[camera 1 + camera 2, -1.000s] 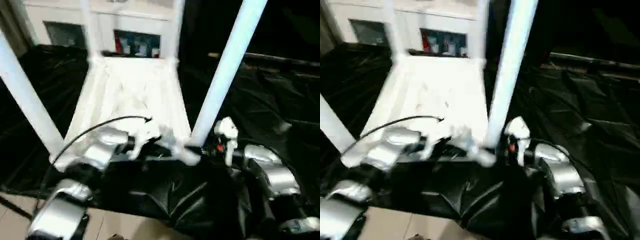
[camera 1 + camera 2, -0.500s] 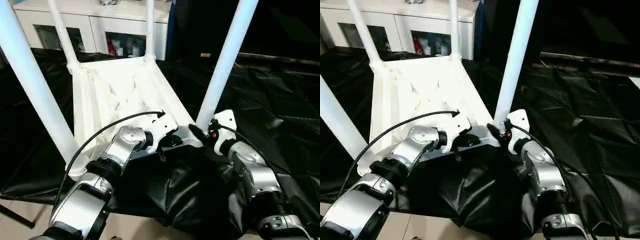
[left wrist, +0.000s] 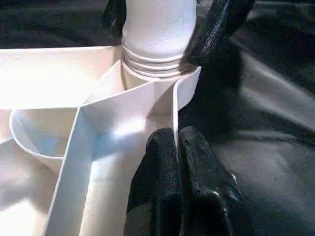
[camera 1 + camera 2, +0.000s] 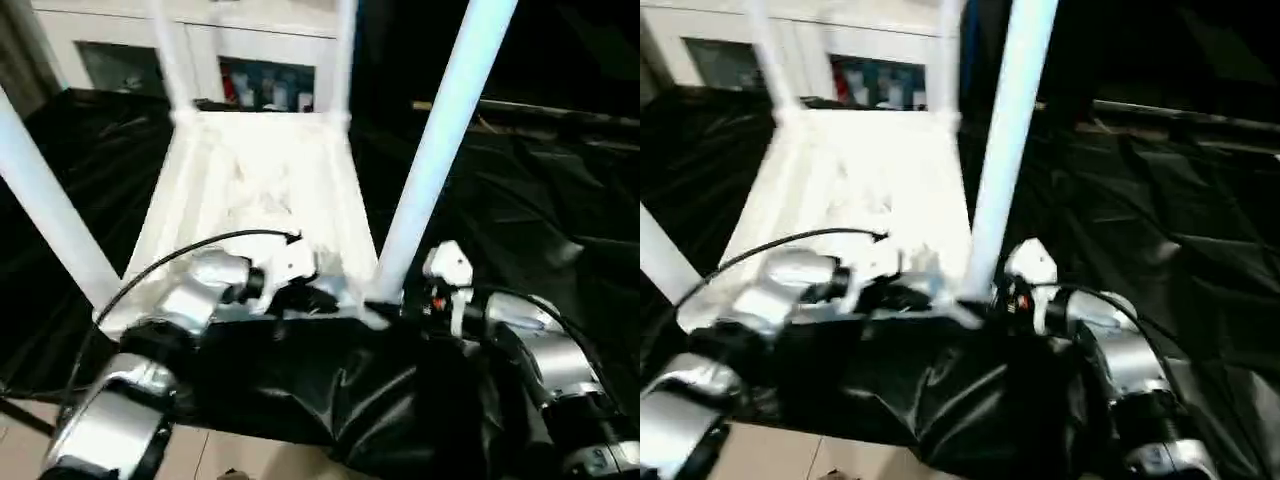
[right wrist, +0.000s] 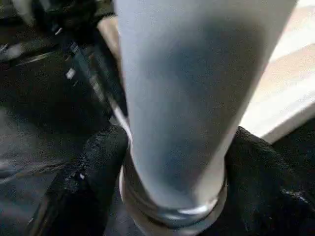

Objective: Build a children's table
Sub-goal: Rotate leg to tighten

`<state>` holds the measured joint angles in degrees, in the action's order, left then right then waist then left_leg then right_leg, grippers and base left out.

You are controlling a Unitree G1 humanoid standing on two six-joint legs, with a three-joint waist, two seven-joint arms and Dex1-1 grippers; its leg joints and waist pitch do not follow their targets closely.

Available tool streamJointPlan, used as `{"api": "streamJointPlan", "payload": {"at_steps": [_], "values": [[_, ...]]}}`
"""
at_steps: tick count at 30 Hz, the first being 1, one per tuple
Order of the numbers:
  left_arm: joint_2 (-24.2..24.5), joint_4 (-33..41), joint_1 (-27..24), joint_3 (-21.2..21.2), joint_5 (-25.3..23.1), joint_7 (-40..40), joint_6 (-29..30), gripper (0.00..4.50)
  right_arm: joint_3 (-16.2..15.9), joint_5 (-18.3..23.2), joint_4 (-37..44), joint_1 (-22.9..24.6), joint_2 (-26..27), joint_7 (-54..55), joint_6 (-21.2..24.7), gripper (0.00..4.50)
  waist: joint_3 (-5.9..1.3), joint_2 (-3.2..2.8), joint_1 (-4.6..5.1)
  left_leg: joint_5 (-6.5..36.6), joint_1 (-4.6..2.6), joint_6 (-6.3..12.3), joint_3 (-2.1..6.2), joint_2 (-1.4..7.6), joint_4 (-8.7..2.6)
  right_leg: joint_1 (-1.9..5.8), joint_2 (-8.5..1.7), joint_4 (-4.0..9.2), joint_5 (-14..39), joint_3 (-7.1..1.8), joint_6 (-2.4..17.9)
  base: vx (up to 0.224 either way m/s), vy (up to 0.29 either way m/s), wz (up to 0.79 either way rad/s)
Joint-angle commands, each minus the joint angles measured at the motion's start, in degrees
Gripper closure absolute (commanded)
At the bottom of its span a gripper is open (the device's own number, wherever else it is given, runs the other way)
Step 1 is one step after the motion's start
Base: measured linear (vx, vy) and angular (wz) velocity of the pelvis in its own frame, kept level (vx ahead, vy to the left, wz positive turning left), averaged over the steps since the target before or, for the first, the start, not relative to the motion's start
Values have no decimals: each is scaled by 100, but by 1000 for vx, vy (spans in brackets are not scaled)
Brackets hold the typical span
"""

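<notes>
While the tabletop [image 4: 255, 200] lies upside down on the black-draped counter [image 4: 520, 180], ribbed underside up, four white legs rise from its corner sockets. Seen from the head, two thin-looking far legs stand at about 11 and 12 o'clock, one near leg [image 4: 50, 215] climbs toward 10 o'clock at the left, and the near right leg [image 4: 435, 150] leans up toward 1 o'clock.

The left pincer [image 3: 178, 147] sits at the tabletop's near edge, close to the right corner. Its two black fingers [image 3: 160, 167] are pressed together, nipping the thin upright wall of the tabletop's rim between their tips. Just beyond them, in the left wrist view, the ringed foot of the near right leg sits in its round socket [image 3: 152, 69], with the other arm's black fingers on either side of it.

The right pincer [image 5: 170, 162] is at the base of that same leg, toward 5 o'clock from the tabletop's middle in the head view [image 4: 425, 290]. Its fingers [image 5: 96, 167] stand spread to either side of the leg's ringed foot; whether they press on it or stand just clear I cannot tell.

A white cabinet [image 4: 250, 60] with glass doors stands behind the counter at 12 o'clock. Pale floor [image 4: 250, 455] shows at 6 o'clock below the cloth's edge.
</notes>
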<state>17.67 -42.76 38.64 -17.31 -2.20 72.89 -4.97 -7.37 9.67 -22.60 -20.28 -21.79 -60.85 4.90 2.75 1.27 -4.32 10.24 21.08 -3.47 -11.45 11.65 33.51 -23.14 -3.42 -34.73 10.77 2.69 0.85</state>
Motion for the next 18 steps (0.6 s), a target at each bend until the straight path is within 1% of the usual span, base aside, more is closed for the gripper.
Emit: {"api": "streamJointPlan", "payload": {"at_steps": [1, 2, 3, 4, 6, 9, 10, 11, 12, 16, 17, 18], "values": [[34, 159, -4, -172, -141, -2, 64, 450, -54, 54, 63, 6, -110, -220, 45, 129, -314, -30, -12, 1419, -109, 230, 83, 235, -386, 255, -436, 412, 889, -245, 1414, 0, 0, 0], [45, 145, 2, -163, -149, -19, 78, 423, -46, 62, 55, -7, -119, -231, 44, 128, -311, -28, -20, 1464, -112, 205, 88, 236, -392, 255, -442, 420, 991, -248, 1388, 0, 0, 0], [58, 129, 8, -153, -159, -39, 94, 406, -37, 72, 47, -23, -128, -243, 42, 128, -305, -19, -33, 1520, -114, 163, 90, 227, -397, 254, -449, 439, 1181, -251, 1321, 0, 0, 0], [46, 12, 54, -108, -183, -155, 127, 395, -32, 84, 29, -55, -121, -243, 41, 128, -307, -10, -44, 1514, -116, 135, 94, 221, -395, 253, -459, 448, 1278, -257, 1262, 0, 0, 0], [40, -116, 100, -79, -202, -222, 127, 392, -40, 96, 19, -82, -107, -248, 46, 128, -309, -7, -48, 1515, -118, 117, 99, 213, -393, 249, -462, 461, 1382, -261, 1197, 0, 0, 0], [98, -250, 126, -135, -347, -280, 6, 360, -81, 103, 56, -77, -90, -299, 53, 128, -314, 0, -51, 1421, -104, 137, 104, 206, -393, 255, -453, 459, 1320, -259, 1152, 0, 0, 0], [125, -295, 134, -162, -416, -324, -56, 360, -95, 109, 70, -72, -85, -316, 54, 128, -318, -9, -52, 1412, -104, 139, 108, 210, -391, 256, -453, 453, 1281, -258, 1155, 0, 0, 0], [151, -287, 128, -186, -444, -353, -71, 360, -102, 116, 73, -72, -87, -339, 53, 128, -320, -5, -49, 1425, -102, 139, 107, 210, -391, 257, -452, 452, 1273, -256, 1151, 0, 0, 0], [160, -279, 124, -194, -449, -360, -72, 344, -103, 118, 72, -73, -87, -348, 53, 128, -321, -2, -49, 1416, -103, 141, 109, 210, -391, 259, -454, 447, 1264, -255, 1152, 0, 0, 0], [189, -275, 127, -195, -396, -295, 7, 344, -87, 145, 86, -69, -99, -399, 64, 128, -319, -7, -50, 1394, -97, 142, 102, 205, -386, 258, -448, 446, 1227, -253, 1188, 0, 0, 0], [190, -300, 142, -199, -379, -235, 85, 344, -83, 147, 74, -78, -107, -407, 58, 128, -318, -23, -53, 1419, -103, 132, 102, 206, -387, 256, -451, 446, 1265, -253, 1192, 0, 0, 0], [186, -336, 158, -197, -377, -192, 125, 359, -83, 150, 64, -85, -115, -409, 53, 128, -322, -17, -52, 1417, -103, 130, 100, 205, -385, 260, -450, 446, 1254, -253, 1193, 0, 0, 0]]}}
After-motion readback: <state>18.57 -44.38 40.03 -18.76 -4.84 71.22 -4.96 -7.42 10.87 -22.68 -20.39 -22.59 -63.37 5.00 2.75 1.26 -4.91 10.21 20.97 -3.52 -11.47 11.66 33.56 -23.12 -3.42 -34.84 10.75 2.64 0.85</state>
